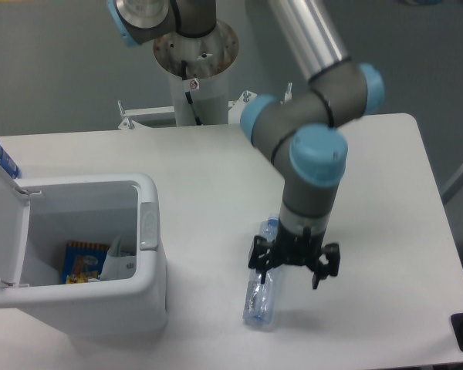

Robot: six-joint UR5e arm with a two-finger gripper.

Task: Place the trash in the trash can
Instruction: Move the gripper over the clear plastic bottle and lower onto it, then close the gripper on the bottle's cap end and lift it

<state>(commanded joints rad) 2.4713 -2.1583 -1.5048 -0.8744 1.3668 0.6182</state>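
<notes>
A colourful snack packet [82, 260] lies inside the trash can.

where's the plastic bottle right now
The plastic bottle lies on the table, right of the trash can, directly under the open gripper.

Probably a robotics lab, pedestal-mounted arm [309, 116], bare white table [386, 169], grey wall [54, 69]
</notes>
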